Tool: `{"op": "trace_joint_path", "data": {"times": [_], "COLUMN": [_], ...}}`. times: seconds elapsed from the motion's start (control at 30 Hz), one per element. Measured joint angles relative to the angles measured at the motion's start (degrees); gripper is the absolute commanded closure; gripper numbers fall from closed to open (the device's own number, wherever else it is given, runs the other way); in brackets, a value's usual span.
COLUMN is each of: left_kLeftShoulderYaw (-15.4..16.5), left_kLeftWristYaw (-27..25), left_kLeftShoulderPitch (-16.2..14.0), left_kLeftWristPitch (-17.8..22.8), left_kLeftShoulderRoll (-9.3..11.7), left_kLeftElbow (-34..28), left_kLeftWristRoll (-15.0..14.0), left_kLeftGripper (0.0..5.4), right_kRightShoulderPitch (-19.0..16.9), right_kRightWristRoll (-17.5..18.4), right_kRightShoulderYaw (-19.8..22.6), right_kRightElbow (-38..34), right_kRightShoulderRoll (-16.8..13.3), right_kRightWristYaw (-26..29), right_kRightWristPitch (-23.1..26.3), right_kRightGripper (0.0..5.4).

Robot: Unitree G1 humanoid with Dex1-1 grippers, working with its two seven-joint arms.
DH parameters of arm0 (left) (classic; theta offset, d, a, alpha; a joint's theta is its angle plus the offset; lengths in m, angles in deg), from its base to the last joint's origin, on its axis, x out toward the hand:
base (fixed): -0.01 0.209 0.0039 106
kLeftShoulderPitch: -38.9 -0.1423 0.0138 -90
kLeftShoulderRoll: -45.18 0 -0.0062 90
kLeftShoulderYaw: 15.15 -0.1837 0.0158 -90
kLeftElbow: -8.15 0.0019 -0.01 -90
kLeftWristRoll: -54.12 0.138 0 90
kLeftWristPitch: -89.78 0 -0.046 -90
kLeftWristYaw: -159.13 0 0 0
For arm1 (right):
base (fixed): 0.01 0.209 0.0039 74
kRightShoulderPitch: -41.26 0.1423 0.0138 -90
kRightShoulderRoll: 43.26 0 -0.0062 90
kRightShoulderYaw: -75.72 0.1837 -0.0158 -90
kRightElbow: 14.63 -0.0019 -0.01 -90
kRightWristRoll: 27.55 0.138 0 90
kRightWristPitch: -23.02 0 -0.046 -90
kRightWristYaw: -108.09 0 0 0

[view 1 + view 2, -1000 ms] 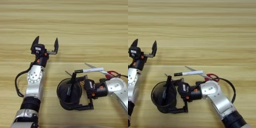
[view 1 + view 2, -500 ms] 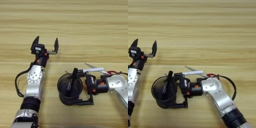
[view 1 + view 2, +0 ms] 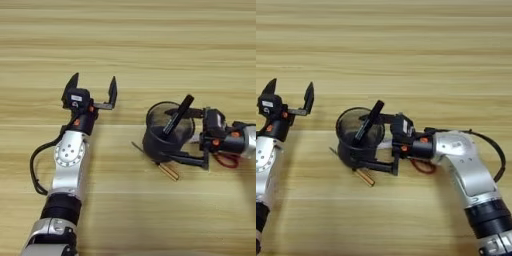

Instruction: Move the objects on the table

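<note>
Right gripper (image 3: 378,142) is clamping my black mesh pen cup (image 3: 358,136), hiding the middle of the screwdriver (image 3: 363,176); left gripper (image 3: 91,90) is hanging wide open, empty.

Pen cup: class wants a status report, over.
Right gripper straddles mesh pen cup, upright, marker inside. Left gripper open, idle, apart. Screwdriver lies beneath the lifted cup.

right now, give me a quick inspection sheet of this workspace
surface: wooden table, light-brown grain stripes.
job's things: black mesh pen cup with black marker leaning inside; amber-handled screwdriver lying beneath the lifted cup; red scissors partly hidden behind the right arm.
clutter: nothing seen.
grippers: left hand open, fingers pointing away, holding nothing; right hand clamped on the cup.
cables: black cable looping off the right arm; another on the left arm.
surroundings: nothing seen.
</note>
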Motion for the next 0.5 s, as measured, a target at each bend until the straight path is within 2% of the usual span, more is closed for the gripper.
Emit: {"op": "trace_joint_path", "data": {"times": [0.27, 0.5], "left_kLeftShoulderYaw": [0.0, -1.1], "left_kLeftWristYaw": [-1.5, -4.8], "left_kLeftShoulderPitch": [0.2, 0.1], "left_kLeftWristPitch": [-0.1, -0.1], "left_kLeftShoulderRoll": [0.5, 1.3], "left_kLeftElbow": [0.1, -0.5], "left_kLeftWristRoll": [0.0, -0.6], "left_kLeftGripper": [0.0, 0.0], "right_kRightShoulderPitch": [0.6, 3.6], "right_kRightWristRoll": [0.2, 0.0], "right_kRightShoulderYaw": [2.0, 2.9], "right_kRightElbow": [2.8, 9.3], "right_kRightShoulderRoll": [-1.0, -1.5], "right_kRightWristYaw": [0.1, 0.4], "right_kRightWristPitch": [0.3, -0.1], "right_kRightGripper": [0.57, 0.57]}}
